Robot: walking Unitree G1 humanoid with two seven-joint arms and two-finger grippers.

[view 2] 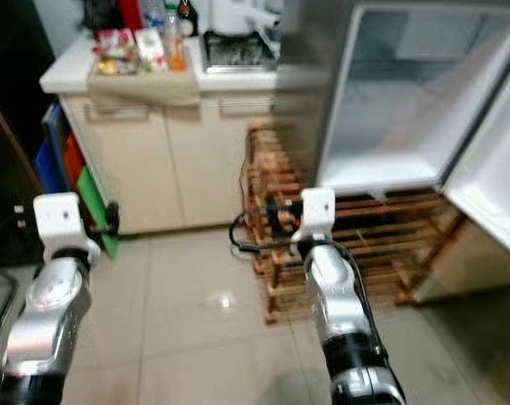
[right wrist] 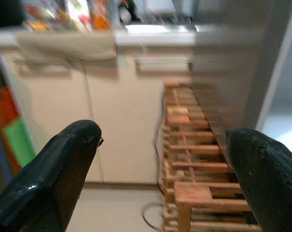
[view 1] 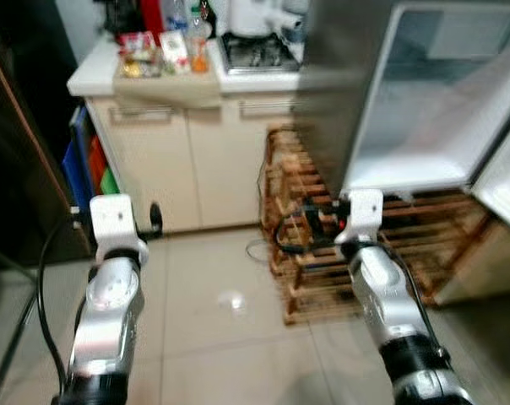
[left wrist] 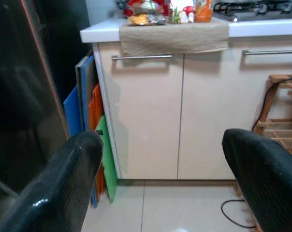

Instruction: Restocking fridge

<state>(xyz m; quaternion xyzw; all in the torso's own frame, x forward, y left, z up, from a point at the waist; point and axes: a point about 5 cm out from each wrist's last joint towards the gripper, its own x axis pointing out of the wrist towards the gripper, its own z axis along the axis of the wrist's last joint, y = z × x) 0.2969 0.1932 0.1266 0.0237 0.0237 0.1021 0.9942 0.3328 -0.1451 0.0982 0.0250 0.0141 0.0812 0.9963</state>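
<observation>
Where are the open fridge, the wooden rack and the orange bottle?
Fridge (view 1: 424,126), left eye view: inner wall.
Wooden rack (view 2: 382,240), right eye view: a front slat.
Orange bottle (left wrist: 203,10), left wrist view: its body.

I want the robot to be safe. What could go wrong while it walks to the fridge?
1. A black cable loops on the floor by the wooden rack; a foot could probably snag it.
2. The open fridge door sticks out on the robot's right; the right hand might bump it.
3. The snacks and bottles sit near the counter edge on a cloth; a clumsy reach by the open left hand may knock them off.
</observation>
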